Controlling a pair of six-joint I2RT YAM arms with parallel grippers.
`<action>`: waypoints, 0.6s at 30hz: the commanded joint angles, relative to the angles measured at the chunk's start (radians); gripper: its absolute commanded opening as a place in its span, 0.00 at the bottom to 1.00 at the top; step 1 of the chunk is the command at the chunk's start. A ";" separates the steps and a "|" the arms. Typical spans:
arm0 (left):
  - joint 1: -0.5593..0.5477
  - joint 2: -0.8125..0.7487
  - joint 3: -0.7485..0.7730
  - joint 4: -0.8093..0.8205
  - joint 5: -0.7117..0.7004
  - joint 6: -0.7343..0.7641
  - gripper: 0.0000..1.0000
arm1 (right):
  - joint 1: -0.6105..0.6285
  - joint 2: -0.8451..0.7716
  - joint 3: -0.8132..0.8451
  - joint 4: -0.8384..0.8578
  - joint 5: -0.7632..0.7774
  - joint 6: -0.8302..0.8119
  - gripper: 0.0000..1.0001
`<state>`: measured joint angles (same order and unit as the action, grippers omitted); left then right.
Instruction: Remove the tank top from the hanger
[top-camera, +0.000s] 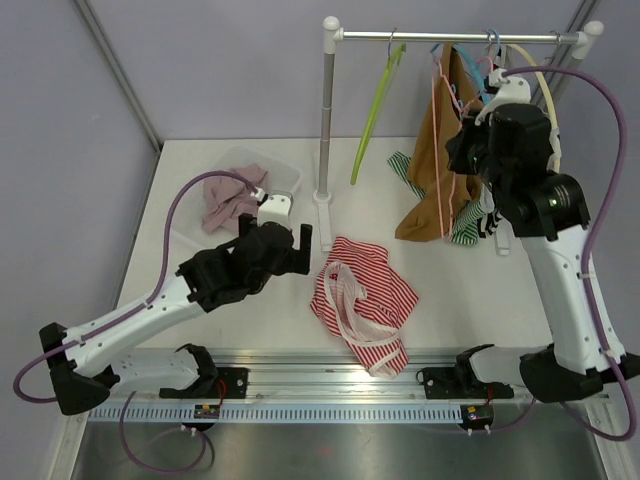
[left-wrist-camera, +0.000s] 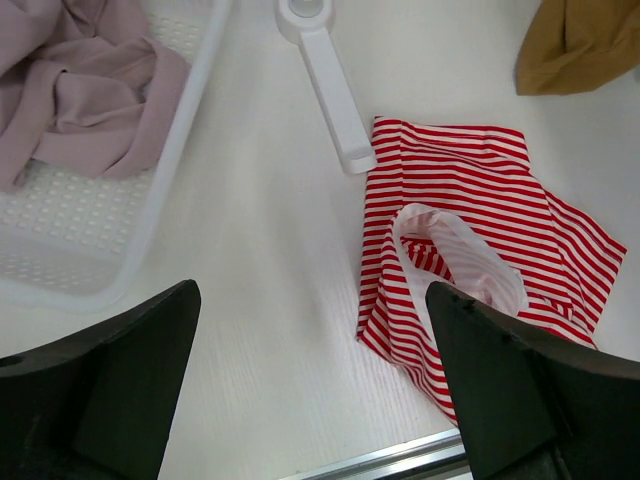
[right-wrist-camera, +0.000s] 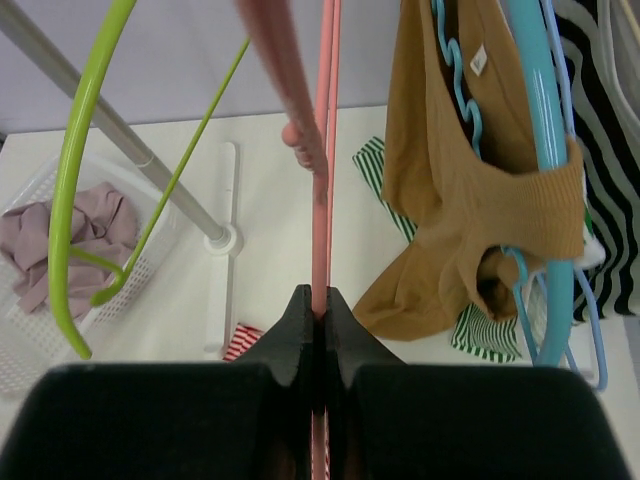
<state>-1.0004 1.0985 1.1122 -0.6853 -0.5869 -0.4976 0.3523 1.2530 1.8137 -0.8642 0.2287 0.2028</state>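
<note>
A red-and-white striped tank top lies crumpled on the table, off any hanger; it also shows in the left wrist view. My right gripper is up at the rack, shut on the thin bar of a bare pink hanger, pinched between its fingers. The pink hanger is off the rail. My left gripper is open and empty, hovering over the table just left of the striped top.
A brown top hangs on a blue hanger beside the pink one. A green hanger hangs left of it. The rack pole stands mid-table. A white basket holds a mauve cloth. A green-striped garment lies under the rack.
</note>
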 joint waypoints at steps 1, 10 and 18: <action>0.002 -0.055 0.055 -0.092 -0.074 0.007 0.99 | -0.003 0.107 0.139 -0.009 0.058 -0.077 0.00; 0.000 -0.106 0.058 -0.148 -0.040 0.024 0.99 | -0.004 0.427 0.531 -0.091 0.090 -0.148 0.00; -0.001 -0.123 0.032 -0.143 -0.005 0.019 0.99 | -0.004 0.641 0.771 -0.150 0.098 -0.171 0.00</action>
<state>-1.0004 1.0000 1.1385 -0.8455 -0.6056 -0.4828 0.3519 1.8515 2.5034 -0.9974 0.2985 0.0608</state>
